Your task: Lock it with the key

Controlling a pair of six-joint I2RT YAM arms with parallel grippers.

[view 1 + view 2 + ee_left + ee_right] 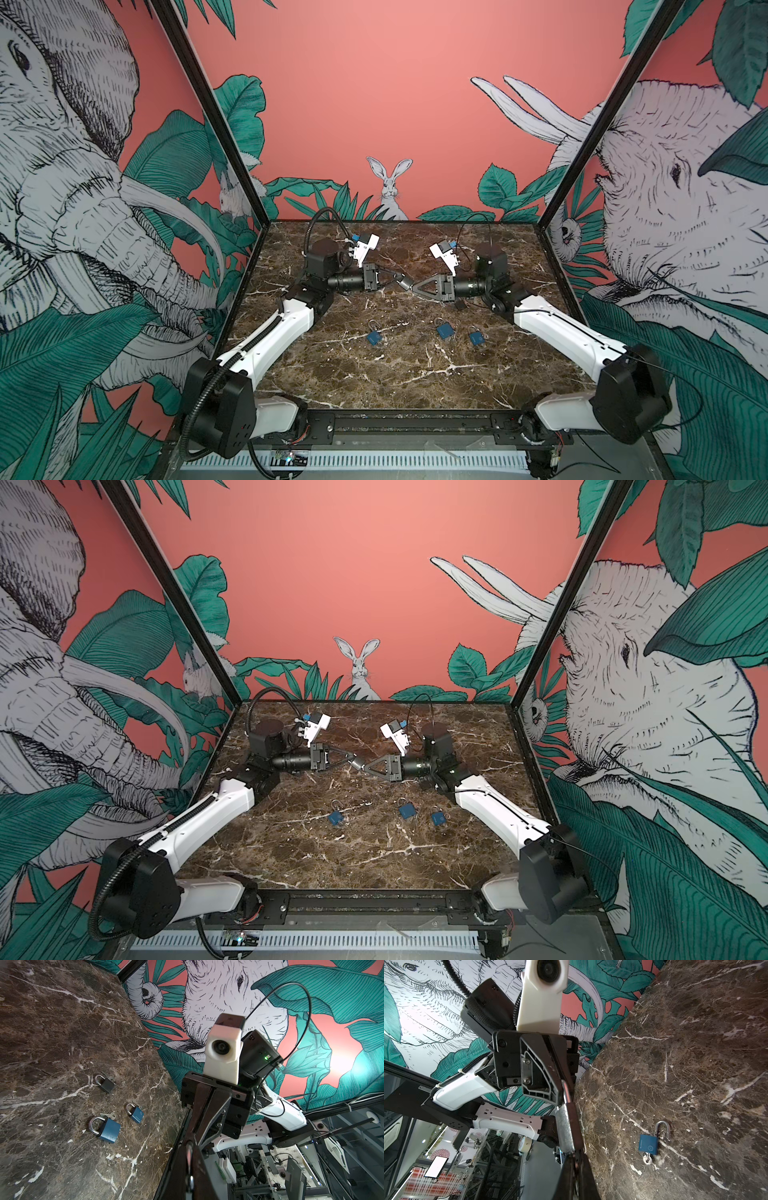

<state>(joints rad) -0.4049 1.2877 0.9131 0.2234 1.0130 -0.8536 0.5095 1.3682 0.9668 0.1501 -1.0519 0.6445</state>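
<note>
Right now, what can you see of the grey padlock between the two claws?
The grey padlock is held in the air above the marble table. Its body looks like rough matt grey metal; the shackle is bright chrome. The left claw is shut on the shackle; the right claw is shut at the body's opposite end, and what it pinches there is hidden. The lock lies tilted, close to level. Whether the shackle is latched cannot be told.
</note>
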